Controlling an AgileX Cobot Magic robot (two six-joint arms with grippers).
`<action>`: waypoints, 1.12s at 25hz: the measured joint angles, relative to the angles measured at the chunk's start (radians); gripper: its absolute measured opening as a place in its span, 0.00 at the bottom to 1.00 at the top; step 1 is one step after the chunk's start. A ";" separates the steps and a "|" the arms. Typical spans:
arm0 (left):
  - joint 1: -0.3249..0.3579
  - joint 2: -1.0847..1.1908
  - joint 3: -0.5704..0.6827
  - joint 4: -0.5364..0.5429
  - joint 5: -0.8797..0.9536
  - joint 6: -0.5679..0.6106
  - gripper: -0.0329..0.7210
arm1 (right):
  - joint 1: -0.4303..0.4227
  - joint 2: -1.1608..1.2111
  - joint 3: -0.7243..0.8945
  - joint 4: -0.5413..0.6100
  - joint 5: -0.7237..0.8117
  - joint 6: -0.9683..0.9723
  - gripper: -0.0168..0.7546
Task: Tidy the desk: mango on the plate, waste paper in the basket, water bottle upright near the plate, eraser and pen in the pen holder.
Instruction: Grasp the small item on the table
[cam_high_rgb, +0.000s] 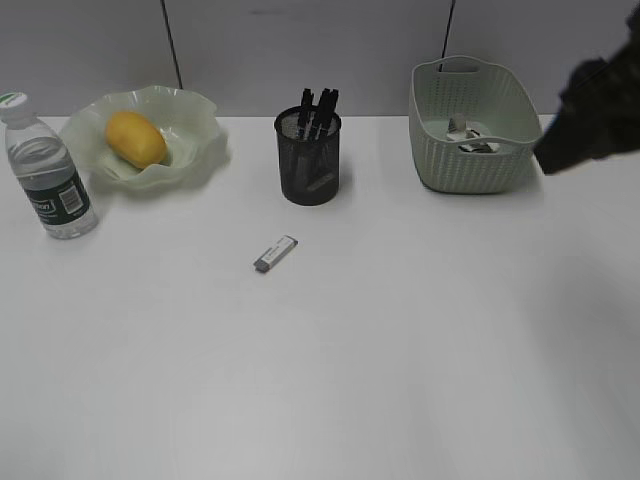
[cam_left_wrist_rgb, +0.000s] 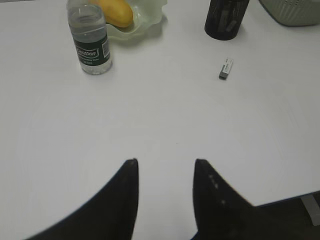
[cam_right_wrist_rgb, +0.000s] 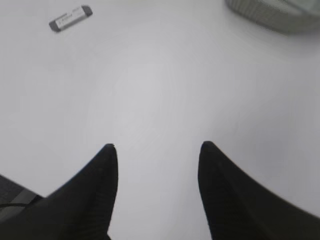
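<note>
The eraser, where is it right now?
The eraser lies flat on the bare desk in the exterior view, just in front of the pen holder, slightly left.

One white counter (cam_high_rgb: 400, 360) carries one clear water bottle (cam_high_rgb: 47, 170) with a dark green label, one pale green wavy-rimmed plate (cam_high_rgb: 190, 125), one yellow-orange mango (cam_high_rgb: 136, 138), one black wire-mesh pen holder (cam_high_rgb: 309, 160), one pale green woven-textured basket (cam_high_rgb: 470, 165) and one small grey-and-white eraser (cam_high_rgb: 275, 253). Several dark pens (cam_high_rgb: 318, 108) stand in the holder; their exact number cannot be made out. One crumpled wad of waste paper (cam_high_rgb: 468, 135) shows in the basket. Two black end effectors appear, the left (cam_left_wrist_rgb: 165, 162) and the right (cam_right_wrist_rgb: 156, 146), one per wrist view.
</note>
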 joint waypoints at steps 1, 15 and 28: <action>0.000 0.000 0.000 0.000 0.000 0.000 0.42 | -0.021 -0.059 0.059 0.024 -0.013 -0.016 0.56; 0.000 0.000 0.000 -0.001 -0.001 0.000 0.42 | -0.056 -0.749 0.547 -0.088 -0.065 0.288 0.56; 0.000 0.013 -0.004 -0.006 -0.049 0.026 0.42 | -0.056 -1.127 0.601 -0.216 0.047 0.399 0.56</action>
